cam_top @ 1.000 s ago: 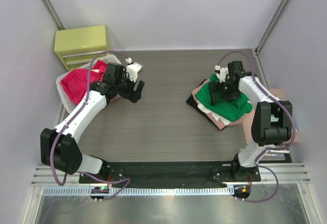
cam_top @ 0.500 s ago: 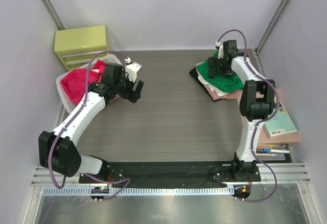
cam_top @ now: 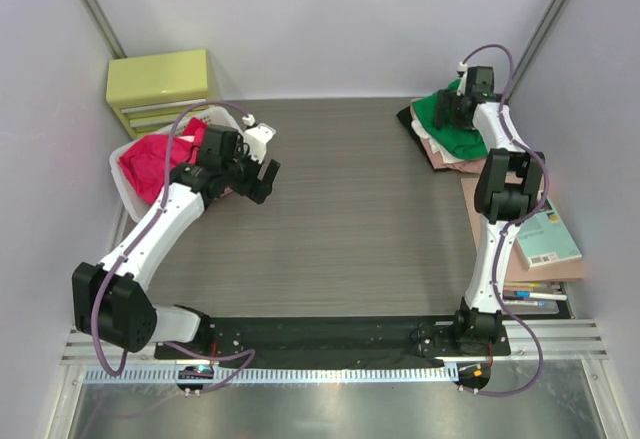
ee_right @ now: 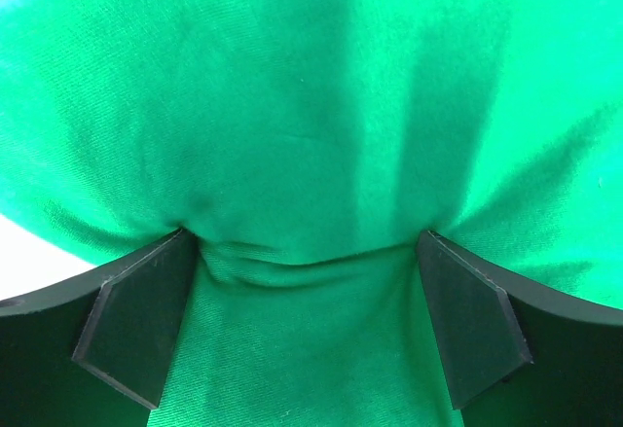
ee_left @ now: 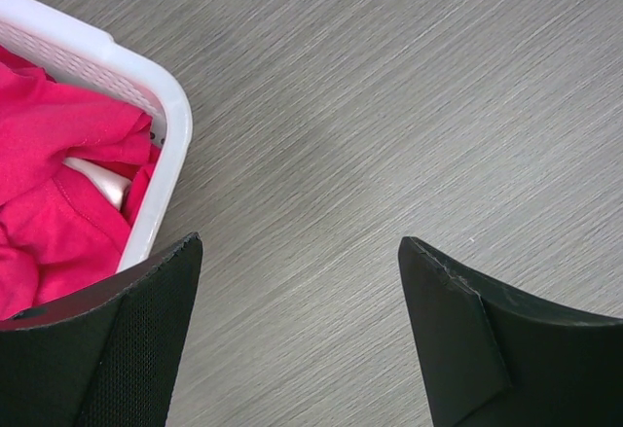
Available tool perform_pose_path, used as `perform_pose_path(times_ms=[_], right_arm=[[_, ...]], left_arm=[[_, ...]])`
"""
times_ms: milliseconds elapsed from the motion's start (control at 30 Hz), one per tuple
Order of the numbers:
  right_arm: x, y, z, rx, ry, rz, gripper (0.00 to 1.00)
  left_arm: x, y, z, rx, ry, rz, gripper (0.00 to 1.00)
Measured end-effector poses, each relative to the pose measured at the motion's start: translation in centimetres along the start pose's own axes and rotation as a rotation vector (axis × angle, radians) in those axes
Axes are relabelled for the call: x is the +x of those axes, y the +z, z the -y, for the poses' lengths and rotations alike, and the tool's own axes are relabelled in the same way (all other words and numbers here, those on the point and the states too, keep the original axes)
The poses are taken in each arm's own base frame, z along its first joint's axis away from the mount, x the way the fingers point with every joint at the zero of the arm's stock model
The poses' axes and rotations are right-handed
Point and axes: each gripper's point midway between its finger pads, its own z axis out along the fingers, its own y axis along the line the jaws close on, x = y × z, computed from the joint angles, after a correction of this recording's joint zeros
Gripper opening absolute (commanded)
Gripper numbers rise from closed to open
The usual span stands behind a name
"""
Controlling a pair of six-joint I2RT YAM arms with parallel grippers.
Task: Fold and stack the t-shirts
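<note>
The folded stack of t-shirts lies at the table's far right corner, with the bright green t-shirt (cam_top: pixel 438 116) on top. A pale pink one (cam_top: pixel 447 153) and a black edge (cam_top: pixel 407 117) show beneath it. My right gripper (cam_top: pixel 462 109) stands open and is pressed down into the green cloth (ee_right: pixel 311 106), which bulges between its fingertips (ee_right: pixel 304 244). A red t-shirt (cam_top: pixel 152 161) lies crumpled in the white basket (cam_top: pixel 121 149). My left gripper (cam_top: pixel 262 181) hovers open over bare table just right of the basket rim (ee_left: pixel 173 116), nothing between its fingertips (ee_left: pixel 297 252). The red cloth (ee_left: pixel 58 174) fills the basket corner.
A yellow drawer cabinet (cam_top: pixel 162 87) stands behind the basket at the far left. A teal-covered book (cam_top: pixel 548 239) and other flat items lie on a brown board along the right edge. Grey walls close in on both sides.
My right arm has stretched out, sliding the stack from mid-right to the far right corner with the gripper pressed on the green shirt. The left arm has barely shifted.
</note>
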Motion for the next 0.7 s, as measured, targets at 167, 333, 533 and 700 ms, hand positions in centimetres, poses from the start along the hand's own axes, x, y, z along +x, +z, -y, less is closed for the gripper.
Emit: perform_pose_path(times_ms=[167,333,533,700], right_arm=[[0.0,0.0,4.2,0.05,0.048,0.009,1.0],[0.3,-0.2,7.7,0.101,0.085,0.009,1.0],[0.4,-0.2,8.8,0.12,0.096,0.011,1.0],[0.2,-0.1,8.6,0.111,0.097,0.024,1.0]], left_arm=[[0.4,0.6,0.1,0.01,-0.004,-0.018,0.83],[0.6,0.7,0.1,0.013,-0.006,-0.025,0.82],[0.7,0.7,0.2,0.014,-0.006,-0.028,0.83],[1.1,0.9,0.2,0.013,-0.005,-0.039,0.83]])
